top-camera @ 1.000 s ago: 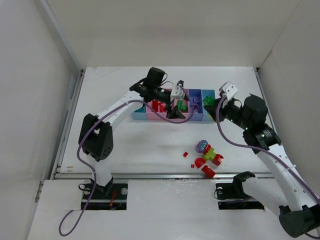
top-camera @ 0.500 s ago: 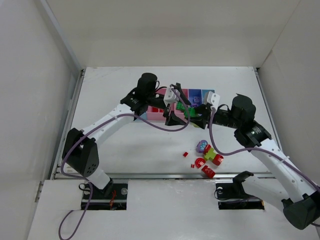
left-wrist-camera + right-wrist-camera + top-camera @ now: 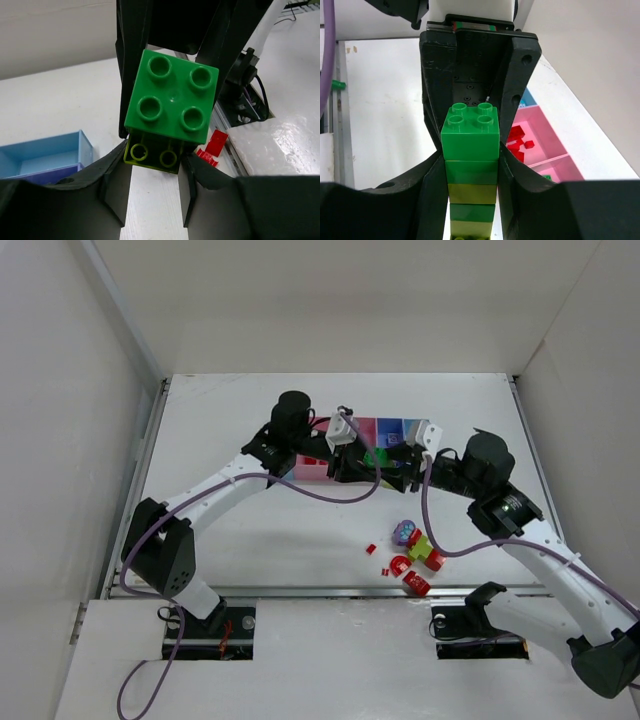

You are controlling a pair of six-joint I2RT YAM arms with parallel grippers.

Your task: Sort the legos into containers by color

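A stack of green and yellow-green legos hangs over the row of containers, gripped from both ends. My right gripper is shut on the stack's sides. From the far side, my left gripper is shut on the end brick, pinching the yellow-green piece under a green four-stud brick. In the top view the left gripper and right gripper meet nose to nose. Red legos lie in a pink bin.
Loose legos lie on the table nearer the bases: a purple piece, a red and yellow-green cluster, red bits and a red brick. A light blue bin shows in the left wrist view. White walls enclose the table.
The right gripper carried the green stack left from the bins' right end to the middle. The left gripper moved in to meet it and closed on the stack's end.
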